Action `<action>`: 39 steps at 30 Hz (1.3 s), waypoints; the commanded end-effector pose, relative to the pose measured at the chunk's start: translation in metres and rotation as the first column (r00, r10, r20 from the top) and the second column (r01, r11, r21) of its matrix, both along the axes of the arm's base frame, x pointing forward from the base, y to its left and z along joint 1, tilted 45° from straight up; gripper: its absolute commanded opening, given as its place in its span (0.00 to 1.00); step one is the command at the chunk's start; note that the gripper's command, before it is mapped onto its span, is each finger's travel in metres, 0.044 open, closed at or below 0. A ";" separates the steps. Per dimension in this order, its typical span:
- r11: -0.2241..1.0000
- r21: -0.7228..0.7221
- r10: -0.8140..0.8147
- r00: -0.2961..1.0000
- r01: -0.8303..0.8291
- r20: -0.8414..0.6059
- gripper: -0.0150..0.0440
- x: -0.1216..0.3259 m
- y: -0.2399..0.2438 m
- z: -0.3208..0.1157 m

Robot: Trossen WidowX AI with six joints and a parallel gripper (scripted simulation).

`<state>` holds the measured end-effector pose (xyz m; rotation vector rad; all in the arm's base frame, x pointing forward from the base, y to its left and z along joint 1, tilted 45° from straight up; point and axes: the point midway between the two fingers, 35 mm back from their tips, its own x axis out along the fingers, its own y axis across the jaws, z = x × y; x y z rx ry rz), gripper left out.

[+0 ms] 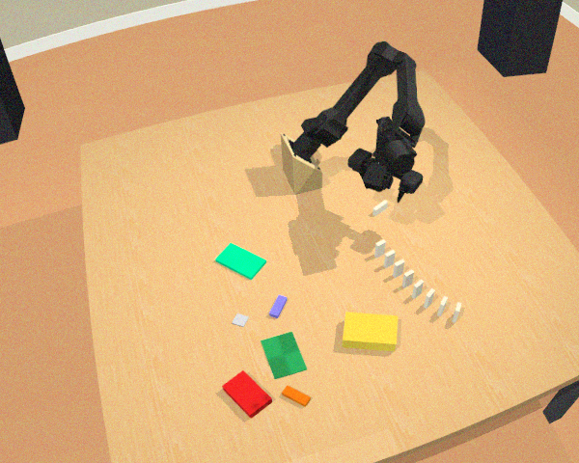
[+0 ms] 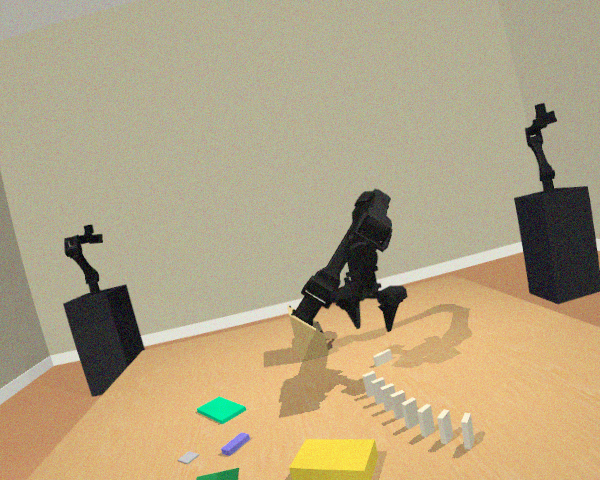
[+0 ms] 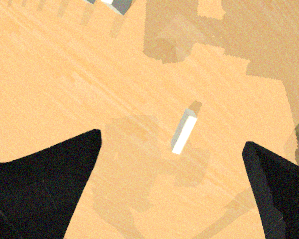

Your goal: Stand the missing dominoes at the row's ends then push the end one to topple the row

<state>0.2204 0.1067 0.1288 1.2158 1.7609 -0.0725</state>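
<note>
From above, the wooden table (image 1: 154, 209) (image 2: 538, 382) (image 3: 50, 105) carries a yellow block (image 1: 370, 330) (image 2: 334, 457), one separate domino (image 1: 380, 207) (image 2: 382, 358) (image 3: 184, 133) at its twelve o'clock, a red block (image 1: 246, 393) at eight.
</note>
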 end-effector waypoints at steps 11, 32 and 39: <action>0.984 -0.017 -0.179 0.966 0.179 -0.187 1.00 -0.028 0.015 -0.019; 0.984 -0.011 -0.178 0.966 0.180 -0.188 1.00 -0.035 0.063 -0.068; 0.984 -0.011 -0.178 0.966 0.180 -0.188 1.00 -0.035 0.064 -0.069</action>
